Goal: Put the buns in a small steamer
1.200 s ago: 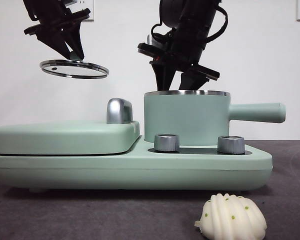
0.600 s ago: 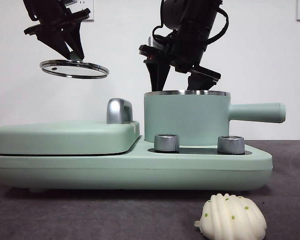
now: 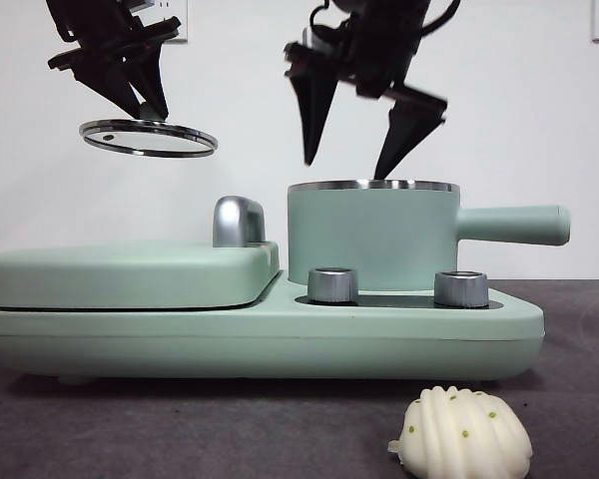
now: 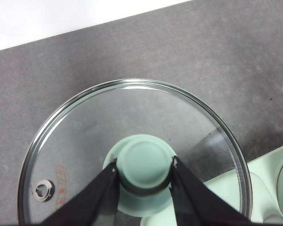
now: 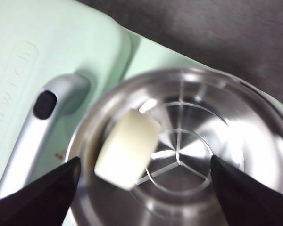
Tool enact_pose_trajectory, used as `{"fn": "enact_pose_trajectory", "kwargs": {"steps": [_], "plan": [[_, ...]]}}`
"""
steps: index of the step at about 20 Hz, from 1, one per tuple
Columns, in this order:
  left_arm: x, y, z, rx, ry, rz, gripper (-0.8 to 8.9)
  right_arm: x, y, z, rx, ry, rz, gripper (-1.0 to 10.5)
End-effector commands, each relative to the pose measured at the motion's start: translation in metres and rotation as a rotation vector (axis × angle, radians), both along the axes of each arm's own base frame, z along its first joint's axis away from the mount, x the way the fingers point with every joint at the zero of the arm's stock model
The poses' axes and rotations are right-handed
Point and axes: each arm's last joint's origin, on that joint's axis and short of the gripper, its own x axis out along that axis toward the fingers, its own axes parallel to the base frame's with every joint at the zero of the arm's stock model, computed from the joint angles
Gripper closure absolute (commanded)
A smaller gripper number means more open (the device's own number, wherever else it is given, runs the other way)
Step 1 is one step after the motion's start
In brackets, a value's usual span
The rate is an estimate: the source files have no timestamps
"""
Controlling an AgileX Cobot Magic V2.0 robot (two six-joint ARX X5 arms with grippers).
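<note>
The small mint-green steamer [image 3: 371, 235] stands on its base unit, with its long handle pointing right. My right gripper [image 3: 347, 160] hangs open just above its steel rim. In the right wrist view the smooth pale-cream bun [image 5: 127, 149] lies inside the steel pot [image 5: 198, 141], free between my open right gripper [image 5: 144, 172]. The white ridged bun [image 3: 465, 435] with green specks lies on the table in front. My left gripper [image 3: 148, 108] holds the glass lid [image 3: 148, 138] in the air at the left, shut on its green knob [image 4: 145, 164].
The flat mint-green griddle [image 3: 130, 274] with a chrome handle [image 3: 238, 221] takes the left half of the base unit. Two chrome knobs [image 3: 331, 284] sit on the front of the base. The dark table [image 3: 180, 429] lies in front.
My right gripper has risen out of the steamer and its jaws have spread wide. The left gripper with the lid has not moved.
</note>
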Motion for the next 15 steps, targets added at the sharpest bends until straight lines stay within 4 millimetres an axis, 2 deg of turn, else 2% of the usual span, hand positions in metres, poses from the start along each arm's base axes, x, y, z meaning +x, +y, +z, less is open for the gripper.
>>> {"fn": "enact_pose_trajectory", "kwargs": {"steps": [1, 6, 9, 12, 15], "plan": [[0.003, -0.001, 0.01, -0.004, -0.056, -0.009, 7.67, -0.007, -0.004, 0.025, -0.017, -0.049, 0.021, 5.1], [0.003, -0.001, 0.01, -0.004, -0.056, -0.008, 7.67, -0.039, -0.023, 0.063, -0.043, -0.106, 0.007, 5.1], [0.003, -0.001, 0.009, -0.004, -0.054, -0.008, 7.67, -0.072, -0.031, 0.078, -0.03, -0.124, 0.023, 5.1], [0.003, -0.001, 0.009, -0.007, -0.053, -0.006, 7.67, -0.112, -0.038, 0.068, -0.054, -0.062, 0.054, 5.1], [0.003, -0.001, 0.009, -0.007, -0.052, -0.006, 7.67, -0.147, -0.037, 0.035, -0.115, 0.026, 0.112, 5.1]]}}
